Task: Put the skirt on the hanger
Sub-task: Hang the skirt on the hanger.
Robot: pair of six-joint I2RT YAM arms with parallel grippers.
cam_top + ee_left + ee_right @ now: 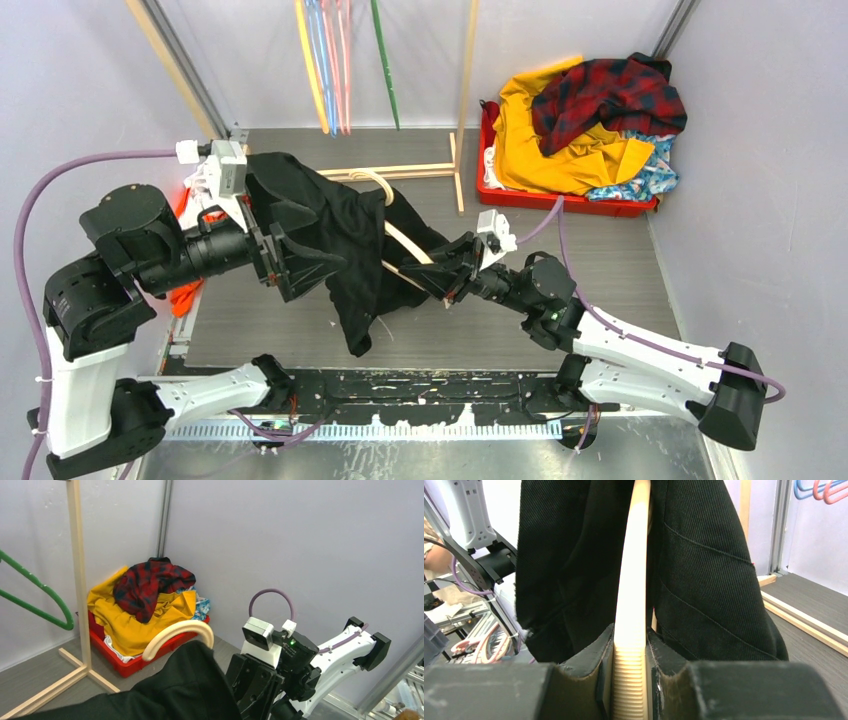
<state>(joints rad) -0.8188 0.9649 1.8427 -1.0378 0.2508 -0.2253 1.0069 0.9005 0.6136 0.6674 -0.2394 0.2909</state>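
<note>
At centre left, the left gripper (285, 262) was at the heavy black twill garment (330, 225); it was fully open. The right gripper (630, 642) was clamped on the ribbed cream hanger (631, 555), which should be kept level. The thin blue flowered skirt (655, 170) was seen crumpled in the red plastic bin (560, 203), upper right.

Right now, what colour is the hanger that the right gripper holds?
Cream; the hanger shows best in the right wrist view.

We are stretching our left arm toward three o'clock, left gripper (312, 262) leading; our right gripper (445, 282), aiming at ten o'clock, is pinching the hanger (631, 605).
</note>
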